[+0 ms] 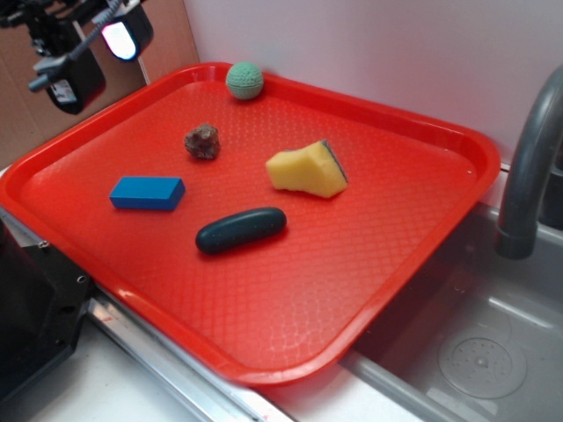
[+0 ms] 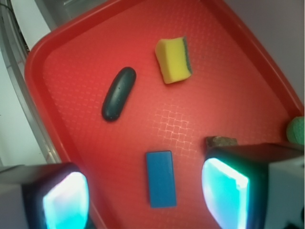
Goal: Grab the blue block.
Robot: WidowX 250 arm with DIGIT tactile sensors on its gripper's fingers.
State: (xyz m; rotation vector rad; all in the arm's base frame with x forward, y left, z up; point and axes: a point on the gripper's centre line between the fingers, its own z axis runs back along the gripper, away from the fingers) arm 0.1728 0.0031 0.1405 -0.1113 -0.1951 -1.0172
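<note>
In the exterior view, the gripper hangs in the upper left corner of the frame, above the rim of the red tray, holding nothing. The blue block lies flat at left centre of the tray, with the dark oblong piece just right of and below it. A brown lump, a yellow sponge and a green ball sit farther up.

In the wrist view, the gripper's fingers are spread wide at the bottom corners, and the blue block lies between them at lower centre, untouched. The dark oblong piece and sponge lie above it.
</note>
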